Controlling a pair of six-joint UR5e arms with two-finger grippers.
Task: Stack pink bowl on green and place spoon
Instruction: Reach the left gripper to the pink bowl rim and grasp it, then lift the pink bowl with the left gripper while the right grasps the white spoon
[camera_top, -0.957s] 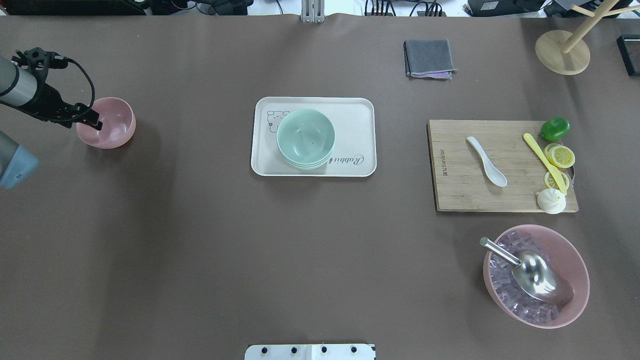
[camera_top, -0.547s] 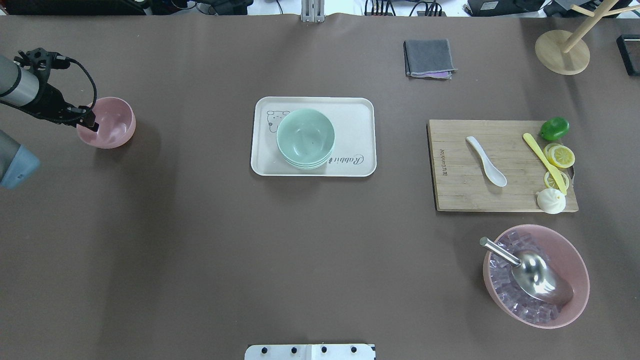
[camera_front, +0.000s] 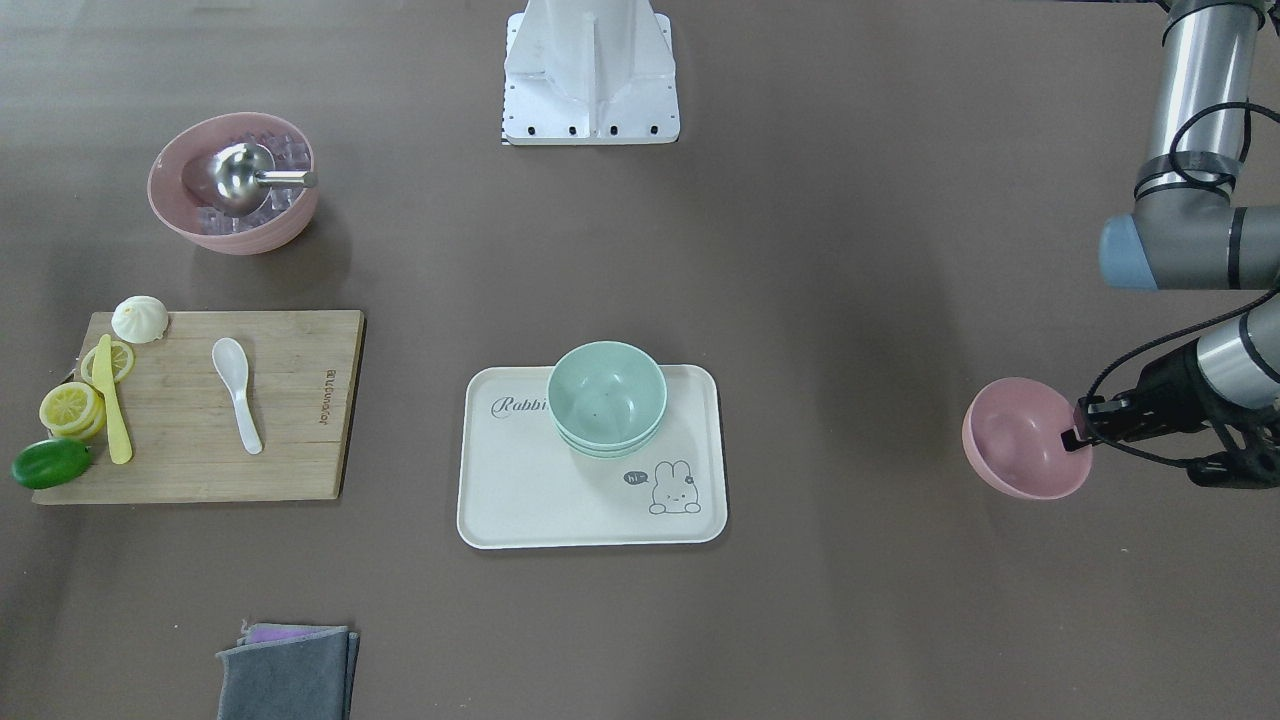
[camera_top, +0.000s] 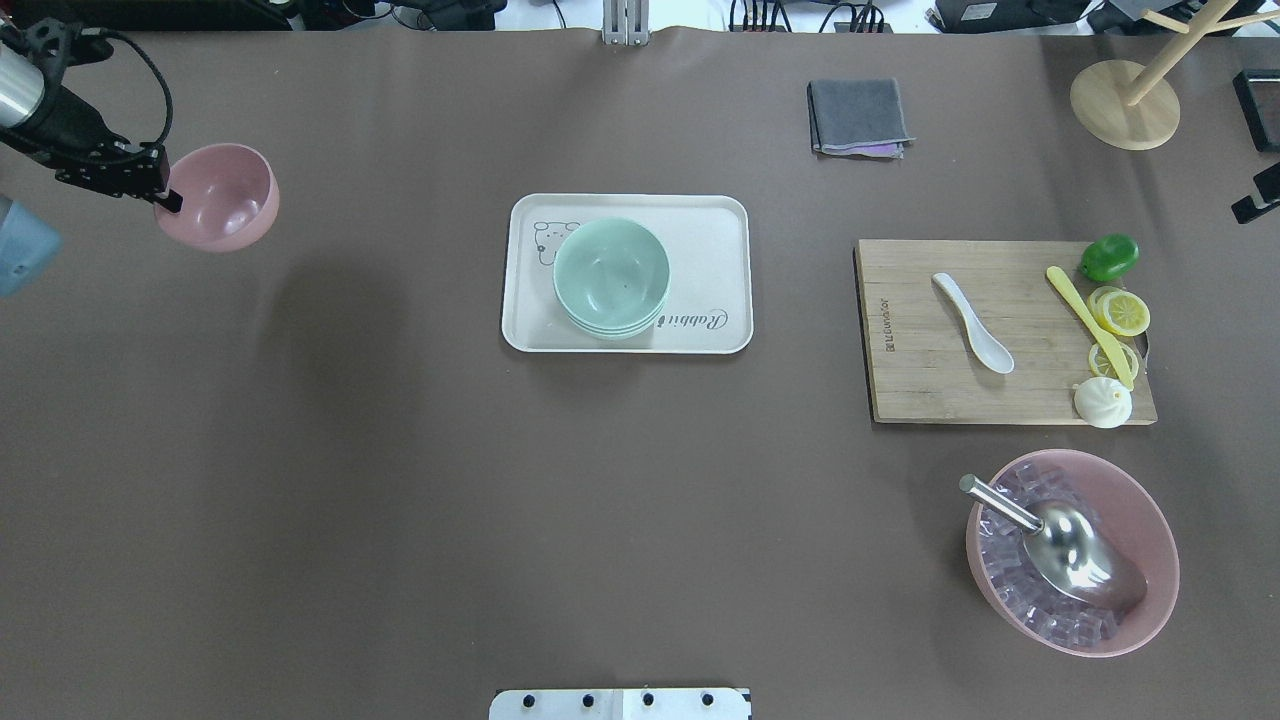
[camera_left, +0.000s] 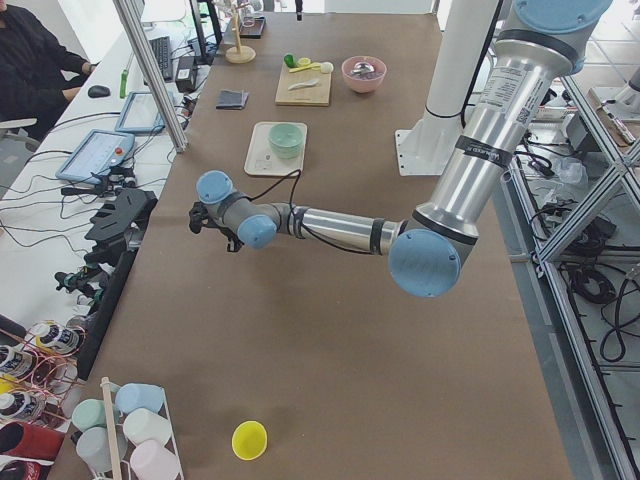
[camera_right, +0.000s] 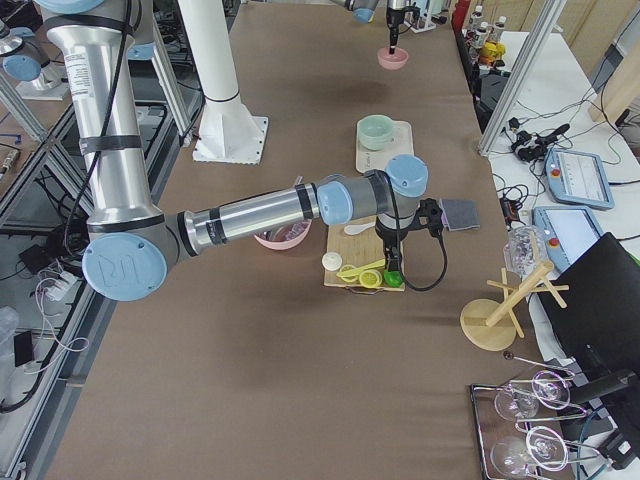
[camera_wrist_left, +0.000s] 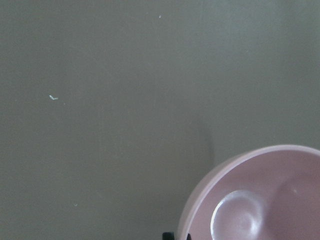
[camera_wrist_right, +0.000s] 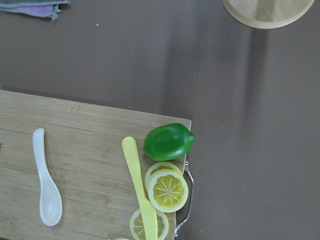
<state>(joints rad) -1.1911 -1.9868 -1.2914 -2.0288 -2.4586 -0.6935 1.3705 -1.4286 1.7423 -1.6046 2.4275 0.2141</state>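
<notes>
The left gripper (camera_top: 165, 196) is pinching the pink bowl (camera_top: 222, 197) by its rim, holding it tilted above the table. The green bowls (camera_top: 610, 275) are sitting well to its right on a tray (camera_top: 715, 225). The spoon (camera_top: 972, 322) is lying on the board (camera_top: 920, 380) below the right gripper (camera_right: 389, 262), which is open.

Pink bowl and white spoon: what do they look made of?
Pink bowl: probably plastic, matte, with only a soft, dull highlight at its bottom. Spoon: glossy white, with a bright sheen; ceramic or hard plastic, cannot tell which.
</notes>
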